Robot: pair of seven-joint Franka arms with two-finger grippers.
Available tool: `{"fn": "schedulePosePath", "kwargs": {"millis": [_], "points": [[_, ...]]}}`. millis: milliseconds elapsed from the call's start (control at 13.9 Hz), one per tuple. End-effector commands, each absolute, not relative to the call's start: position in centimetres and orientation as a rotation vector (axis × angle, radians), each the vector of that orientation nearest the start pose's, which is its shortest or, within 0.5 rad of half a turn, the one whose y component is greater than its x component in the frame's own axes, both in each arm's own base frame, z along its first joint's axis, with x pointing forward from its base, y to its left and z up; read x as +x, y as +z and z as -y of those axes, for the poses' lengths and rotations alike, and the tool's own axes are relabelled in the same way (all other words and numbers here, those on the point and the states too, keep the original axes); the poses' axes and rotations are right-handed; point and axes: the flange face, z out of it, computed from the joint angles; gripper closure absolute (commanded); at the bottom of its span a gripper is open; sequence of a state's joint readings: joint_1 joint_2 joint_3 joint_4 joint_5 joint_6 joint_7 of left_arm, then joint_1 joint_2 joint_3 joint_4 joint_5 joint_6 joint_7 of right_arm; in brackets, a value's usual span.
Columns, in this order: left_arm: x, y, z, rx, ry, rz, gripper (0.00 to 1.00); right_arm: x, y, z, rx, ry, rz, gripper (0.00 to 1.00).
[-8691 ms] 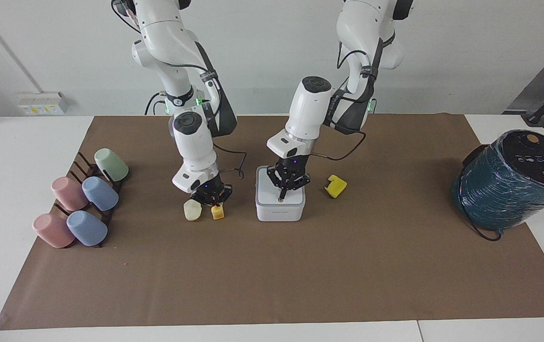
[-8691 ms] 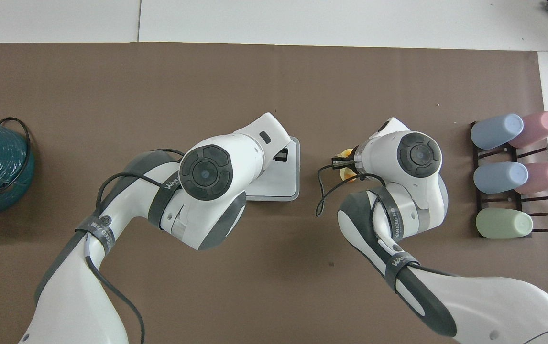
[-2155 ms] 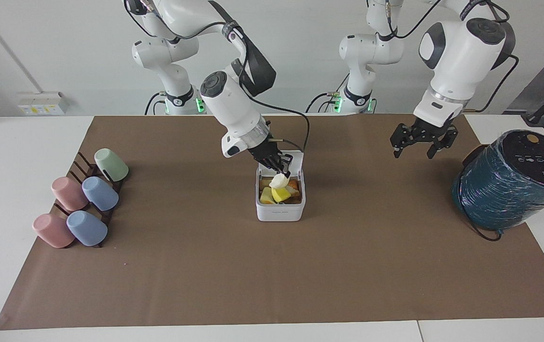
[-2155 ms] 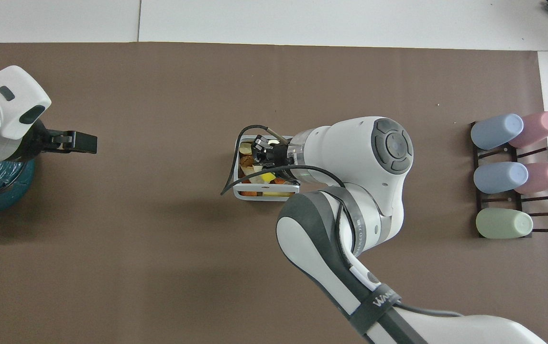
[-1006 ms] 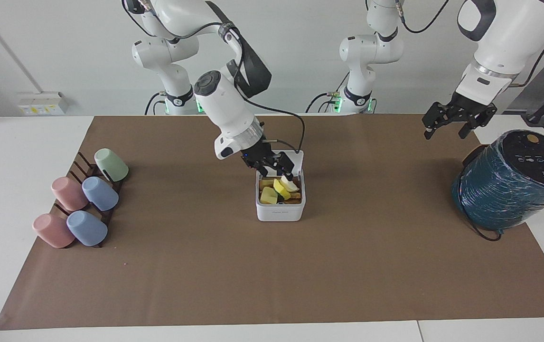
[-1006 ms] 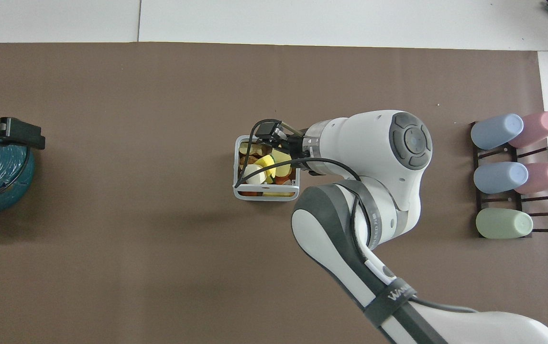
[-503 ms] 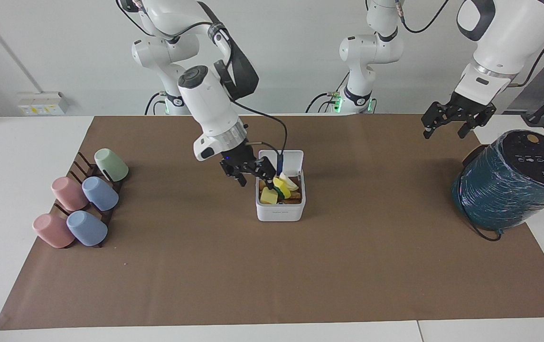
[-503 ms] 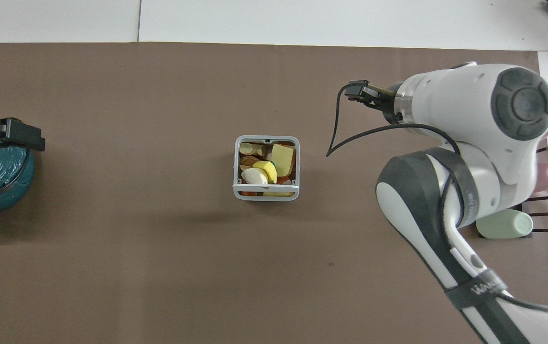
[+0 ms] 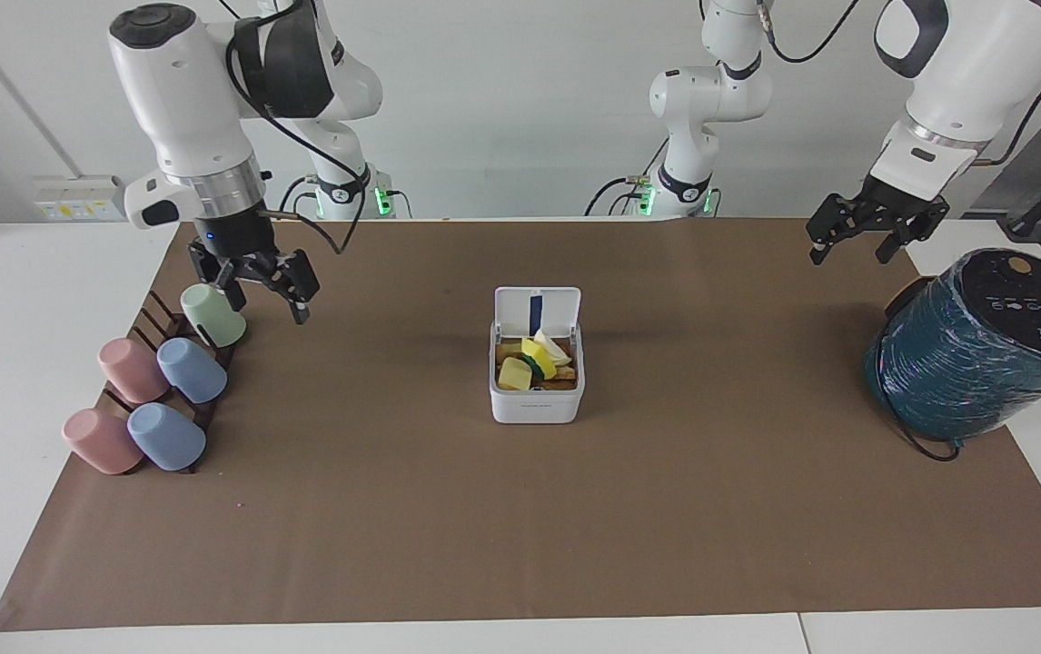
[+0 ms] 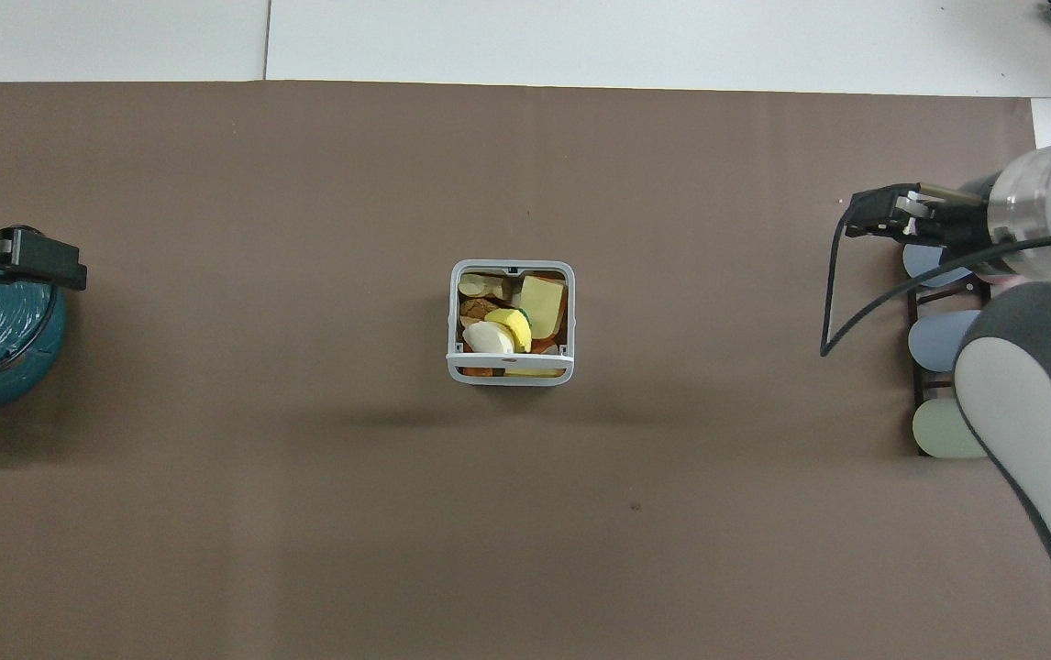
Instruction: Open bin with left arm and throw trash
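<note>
While both arms hang raised at opposite ends of the table (image 9: 520, 545), the one bin (image 9: 536, 400) sits in the middle of the brown mat (image 9: 393, 509) with its lid (image 9: 537, 313) stood upright at the edge nearer the robots. The trash (image 9: 534, 361) lies inside it among other scraps: one cream lump (image 10: 487, 338), one bright yellow chunk (image 10: 513, 324) and an orange piece mostly buried, all below the rim. Small print on the bin's front wall is too fine to read. Toward the right arm's end, five cups (image 9: 166, 381) lie on one dark rack (image 9: 153, 318): two pink, two blue, one green. One teal cylinder (image 9: 975, 354) rests at the left arm's end. The right gripper (image 9: 254, 283) hovers high beside the rack, jaws wide and holding nothing; half a second ago it was still beside the bin. The left gripper (image 9: 875, 232) hangs above the mat near the cylinder, jaws wide and empty, unchanged in that time.
</note>
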State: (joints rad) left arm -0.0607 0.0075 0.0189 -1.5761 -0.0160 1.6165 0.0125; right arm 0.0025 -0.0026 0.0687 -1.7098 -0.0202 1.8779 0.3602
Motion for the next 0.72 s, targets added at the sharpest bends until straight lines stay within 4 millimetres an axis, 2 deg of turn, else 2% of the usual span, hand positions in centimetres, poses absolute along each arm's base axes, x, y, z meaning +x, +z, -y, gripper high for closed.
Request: {"fn": "schedulePosePath", "kwargs": {"millis": [0, 144, 287, 646], "points": [[55.2, 62.2, 2.6, -3.151, -0.041, -0.101, 0.0, 56.1, 62.1, -0.4, -3.137, -0.188, -0.352, 0.0], [55.2, 62.1, 2.6, -3.151, -0.043, -0.103, 0.0, 55.1, 64.0, 3.1, -3.144, -0.114, -0.324, 0.0], [55.2, 61.8, 2.2, -3.151, -0.048, -0.103, 0.0, 53.3, 65.5, 5.1, -3.144, -0.065, -0.308, 0.0], [55.1, 61.6, 2.0, -3.151, -0.046, -0.101, 0.0, 52.4, 65.5, 5.3, -3.143, -0.024, -0.282, 0.0]]}}
